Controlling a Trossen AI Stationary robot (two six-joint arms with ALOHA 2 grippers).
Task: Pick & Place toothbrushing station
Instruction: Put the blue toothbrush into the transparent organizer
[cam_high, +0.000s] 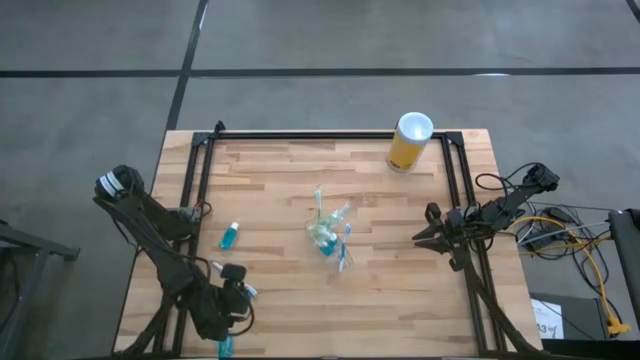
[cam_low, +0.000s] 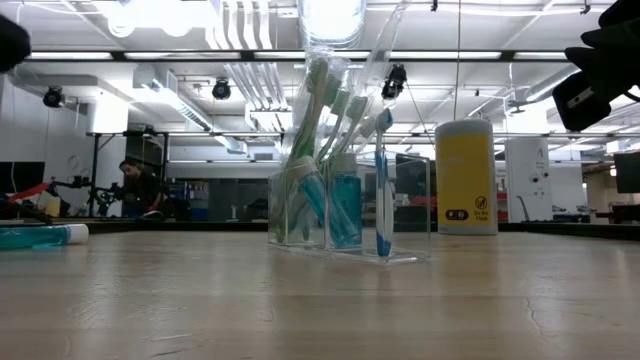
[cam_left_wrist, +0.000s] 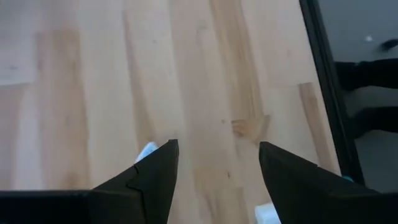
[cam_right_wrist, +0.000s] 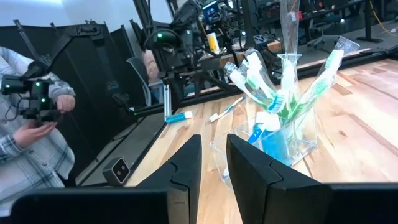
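Cup (cam_high: 328, 238) mid-table, well apart from right end effector (cam_high: 422, 234), slightly parted, empty.

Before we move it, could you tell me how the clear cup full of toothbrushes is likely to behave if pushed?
The clear cup looks thin and light, so it would probably slide easily on the smooth wooden table. The toothbrushes lean well above its rim, likely making it top-heavy and prone to tipping. Its glossy walls may be slippery.
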